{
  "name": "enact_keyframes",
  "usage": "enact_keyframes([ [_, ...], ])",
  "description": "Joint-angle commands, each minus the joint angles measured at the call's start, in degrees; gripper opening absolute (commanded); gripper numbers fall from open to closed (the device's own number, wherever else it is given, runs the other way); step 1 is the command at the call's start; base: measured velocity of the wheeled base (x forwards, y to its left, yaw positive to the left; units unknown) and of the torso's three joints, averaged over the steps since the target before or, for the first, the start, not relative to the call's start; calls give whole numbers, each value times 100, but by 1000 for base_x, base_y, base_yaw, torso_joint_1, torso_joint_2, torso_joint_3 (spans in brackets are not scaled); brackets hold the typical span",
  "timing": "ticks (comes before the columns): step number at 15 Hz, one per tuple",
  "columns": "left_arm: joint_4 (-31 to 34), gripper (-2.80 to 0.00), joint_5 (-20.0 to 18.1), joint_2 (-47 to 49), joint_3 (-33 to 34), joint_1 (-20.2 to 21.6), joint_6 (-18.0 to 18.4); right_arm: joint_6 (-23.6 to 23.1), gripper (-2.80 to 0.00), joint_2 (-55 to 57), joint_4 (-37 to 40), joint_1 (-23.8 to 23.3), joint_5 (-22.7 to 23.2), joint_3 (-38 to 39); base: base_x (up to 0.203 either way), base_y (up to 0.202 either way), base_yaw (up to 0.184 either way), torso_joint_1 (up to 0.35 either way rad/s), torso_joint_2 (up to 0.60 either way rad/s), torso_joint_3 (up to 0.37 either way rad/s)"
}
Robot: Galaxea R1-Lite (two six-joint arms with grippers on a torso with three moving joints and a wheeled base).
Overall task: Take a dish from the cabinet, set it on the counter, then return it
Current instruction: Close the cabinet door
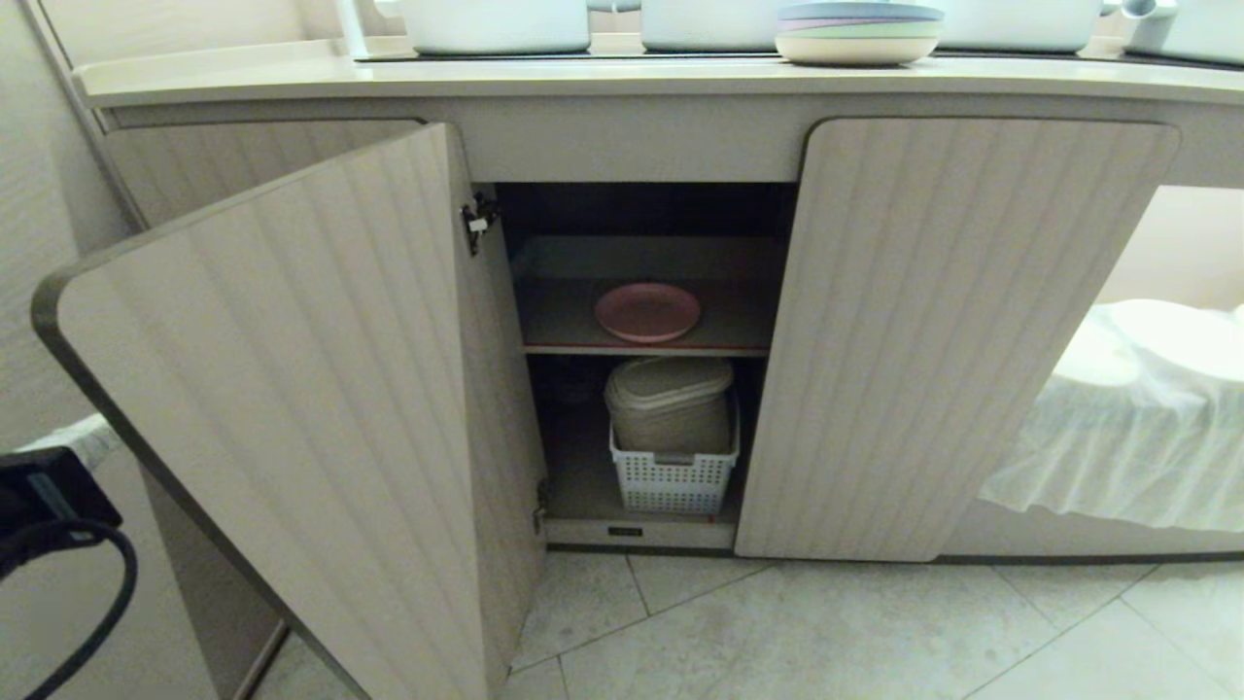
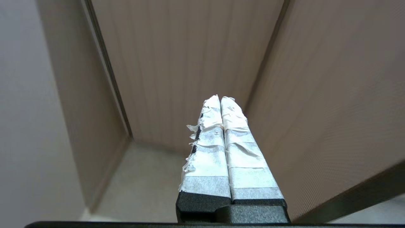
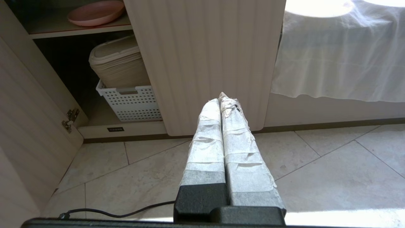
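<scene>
The dish [image 1: 647, 312] is a round, shallow, plain pink plate with a low rim, lying flat on the upper shelf [image 1: 564, 321] inside the cabinet [image 1: 957, 331], near the shelf's front edge and at about the opening's middle from left to right. Nothing else sits on that shelf. Below it, on the cabinet floor, a white perforated basket [image 1: 674, 481] holds a beige lidded container [image 1: 670, 403] that rises close under the shelf. The left door [image 1: 292, 418] stands swung wide open toward the robot, its hinge [image 1: 477, 222] showing at the top; the right door [image 1: 933, 331] is shut and covers the right half of the cabinet, so the dish shows only through the left opening. On the bench [image 1: 622, 78] above stand white pots [image 1: 496, 24] and a blue-topped stack of pastel plates [image 1: 858, 32]. To the right a white cloth [image 1: 1127, 428] drapes over something low. The floor is pale tile [image 1: 826, 632]. The left claw [image 2: 220, 98] has its taped fingers pressed together, empty, pointing into the corner behind the open door. The right claw [image 3: 223, 96] is also together and empty, low over the tiles in front of the shut door, well apart from the dish.
</scene>
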Motion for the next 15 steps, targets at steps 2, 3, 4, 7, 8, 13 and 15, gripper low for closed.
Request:
enact_keyframes([
  [2, 602, -280, -157, -69, -243, -2, -356, 2, -280, 0, -8, 1, -2, 0, 0, 0, 0, 0, 0, 0],
  [3, 860, -280, -238, -155, -311, 0, -487, 2, -280, 0, -2, 1, -2, 0, 0, 0, 0, 0, 0, 0],
  [4, 1089, -280, -311, -241, -354, 0, -579, 2, -280, 0, -2, 1, -2, 0, 0, 0, 0, 0, 0, 0],
  [7, 1562, -280, -510, -424, -359, 14, -771, 2, -280, 0, -3, 1, -2, 0, 0, 0, 0, 0, 0, 0],
  [8, 1681, -280, -547, -434, -370, 18, -867, 2, -280, 0, -2, 1, -2, 0, 0, 0, 0, 0, 0, 0],
  [13, 2424, -280, -1102, -439, -579, 18, -1715, 2, -280, 0, -2, 1, -2, 0, 0, 0, 0, 0, 0, 0],
  [15, 2652, -280, -1351, -458, -586, 19, -1958, 2, -280, 0, -2, 1, -2, 0, 0, 0, 0, 0, 0, 0],
])
